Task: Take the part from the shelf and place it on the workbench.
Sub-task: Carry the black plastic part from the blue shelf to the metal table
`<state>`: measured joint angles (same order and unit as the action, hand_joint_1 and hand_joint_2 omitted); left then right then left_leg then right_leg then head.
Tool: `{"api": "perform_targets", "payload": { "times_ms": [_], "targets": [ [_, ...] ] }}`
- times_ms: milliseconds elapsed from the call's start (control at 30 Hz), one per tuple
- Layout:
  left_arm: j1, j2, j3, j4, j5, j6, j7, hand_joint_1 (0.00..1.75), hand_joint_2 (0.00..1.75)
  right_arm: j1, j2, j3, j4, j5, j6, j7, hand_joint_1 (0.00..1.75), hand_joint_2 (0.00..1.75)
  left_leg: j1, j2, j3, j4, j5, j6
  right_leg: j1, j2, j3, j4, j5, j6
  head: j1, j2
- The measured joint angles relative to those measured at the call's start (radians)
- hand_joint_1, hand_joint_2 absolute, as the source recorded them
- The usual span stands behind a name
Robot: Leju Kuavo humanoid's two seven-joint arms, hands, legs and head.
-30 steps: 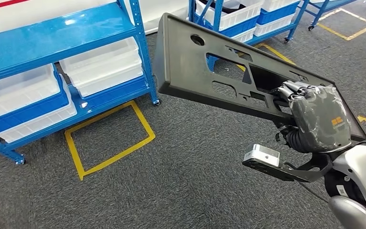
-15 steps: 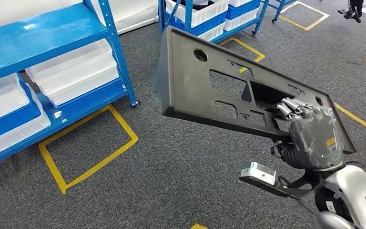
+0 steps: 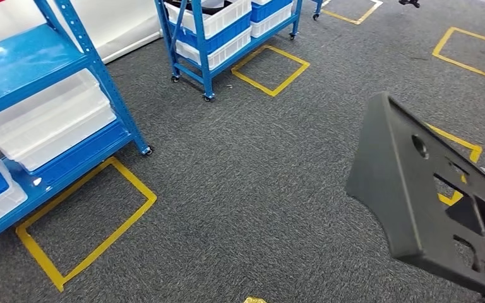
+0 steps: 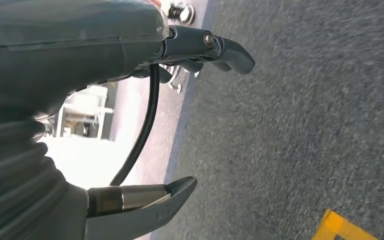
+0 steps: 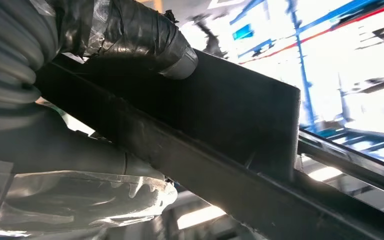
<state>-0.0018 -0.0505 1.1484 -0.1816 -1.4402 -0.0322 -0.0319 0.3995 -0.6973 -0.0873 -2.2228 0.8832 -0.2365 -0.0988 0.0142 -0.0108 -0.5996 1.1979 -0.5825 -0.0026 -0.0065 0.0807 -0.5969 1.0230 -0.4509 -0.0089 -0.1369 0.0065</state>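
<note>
Black plastic part (image 5: 220, 125) sits clamped in our right hand (image 5: 75, 100), its long axis running forward and away from that grip (workbench unseen); our left hand (image 4: 105, 65) hangs empty, fingers apart.

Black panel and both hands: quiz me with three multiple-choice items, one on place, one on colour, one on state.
1. Where is the black panel?
A. on a blue shelf
B. carried above the grey carpet
C. flat on the floor

2. What colour are the taped floor squares?
A. yellow
B. red
C. white

3. What is the left hand doing?
A. holding the panel
B. holding a white bin
C. holding nothing, fingers apart

Key: 1 B, the head view shows the panel tilted in the air over the carpet, and the right wrist view shows the right hand gripping its edge. 2 A, the tape outlines are yellow. 3 C, the left wrist view shows carpet between the thumb and fingers.
</note>
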Motion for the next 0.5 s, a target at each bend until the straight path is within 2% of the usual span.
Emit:
{"api": "perform_targets", "payload": {
  "times_ms": [67,100,133,200,233,267,333,367,400,433,467,500],
  "targets": [
    [-0.002,0.003,0.003,0.000,0.003,-0.002,-0.004,0.00,1.75,0.044,0.000,-0.051,-0.026,0.000,0.000,0.000,1.75,1.75,0.002,-0.054,0.053,-0.124,0.050,0.008,0.000,0.028,-0.005,0.010,-0.003,0.007,0.000,0.000],
    [-0.003,0.005,0.004,0.000,0.004,-0.003,-0.004,0.00,1.75,0.062,0.000,-0.073,-0.039,0.000,0.001,0.000,1.75,1.75,0.001,-0.074,0.067,-0.157,0.057,0.011,-0.002,0.042,-0.010,0.013,-0.002,0.013,0.000,0.000],
    [-0.004,0.006,0.004,0.000,0.005,-0.005,-0.006,0.00,1.75,0.079,0.000,-0.093,-0.051,0.002,0.001,0.000,1.75,1.75,0.000,-0.081,0.070,-0.166,0.053,0.015,-0.004,0.055,-0.015,0.014,0.000,0.019,0.000,0.000],
    [-0.006,0.007,0.006,0.000,0.005,-0.009,-0.008,0.00,1.75,0.108,0.000,-0.124,-0.072,0.007,0.002,-0.001,1.75,1.75,-0.003,-0.054,0.077,-0.177,0.058,0.026,-0.010,0.078,-0.020,0.011,0.005,0.034,0.000,0.000],
    [-0.008,0.008,0.007,0.000,0.005,-0.012,-0.010,0.00,1.75,0.121,0.001,-0.137,-0.081,0.011,0.003,-0.002,1.75,1.75,-0.002,-0.039,0.082,-0.184,0.063,0.033,-0.010,0.067,-0.024,0.016,0.000,0.039,0.001,0.000],
    [-0.009,0.008,0.008,-0.001,0.005,-0.014,-0.014,0.00,1.75,0.131,0.001,-0.149,-0.089,0.017,0.005,-0.001,1.75,1.75,0.000,-0.024,0.086,-0.192,0.068,0.040,-0.009,0.041,-0.034,0.037,-0.015,0.043,0.001,0.000],
    [-0.007,0.009,0.011,-0.002,0.005,-0.018,-0.023,0.00,1.75,0.147,0.004,-0.173,-0.103,0.032,0.009,0.000,1.75,1.75,-0.002,0.006,0.089,-0.200,0.074,0.048,-0.007,-0.032,-0.080,0.138,-0.074,0.047,0.002,0.000],
    [-0.005,0.009,0.012,-0.002,0.005,-0.019,-0.026,0.00,1.75,0.152,0.005,-0.183,-0.108,0.039,0.011,0.002,1.75,1.75,-0.005,0.021,0.088,-0.200,0.073,0.050,-0.009,-0.055,-0.110,0.204,-0.105,0.050,0.002,0.000],
    [-0.004,0.010,0.012,-0.002,0.004,-0.019,-0.029,0.00,1.75,0.158,0.006,-0.191,-0.111,0.045,0.013,0.003,1.75,1.75,-0.007,0.036,0.087,-0.200,0.073,0.050,-0.012,-0.067,-0.133,0.256,-0.124,0.053,0.002,0.000],
    [-0.004,0.010,0.013,-0.002,0.004,-0.020,-0.031,0.00,1.75,0.165,0.007,-0.199,-0.114,0.051,0.015,0.004,1.75,1.75,-0.008,0.051,0.088,-0.200,0.071,0.049,-0.014,-0.073,-0.140,0.277,-0.125,0.055,0.002,0.000],
    [-0.004,0.010,0.014,-0.002,0.003,-0.020,-0.034,0.00,1.75,0.172,0.008,-0.206,-0.117,0.058,0.017,0.006,1.75,1.75,-0.009,0.065,0.088,-0.200,0.069,0.048,-0.016,-0.078,-0.127,0.259,-0.110,0.056,0.002,0.000],
    [-0.005,0.010,0.015,-0.002,0.001,-0.020,-0.037,0.00,1.75,0.178,0.009,-0.214,-0.120,0.068,0.020,0.010,1.75,1.75,-0.009,0.078,0.090,-0.200,0.066,0.046,-0.016,-0.087,-0.093,0.206,-0.082,0.055,0.002,0.000]
  ]
}}
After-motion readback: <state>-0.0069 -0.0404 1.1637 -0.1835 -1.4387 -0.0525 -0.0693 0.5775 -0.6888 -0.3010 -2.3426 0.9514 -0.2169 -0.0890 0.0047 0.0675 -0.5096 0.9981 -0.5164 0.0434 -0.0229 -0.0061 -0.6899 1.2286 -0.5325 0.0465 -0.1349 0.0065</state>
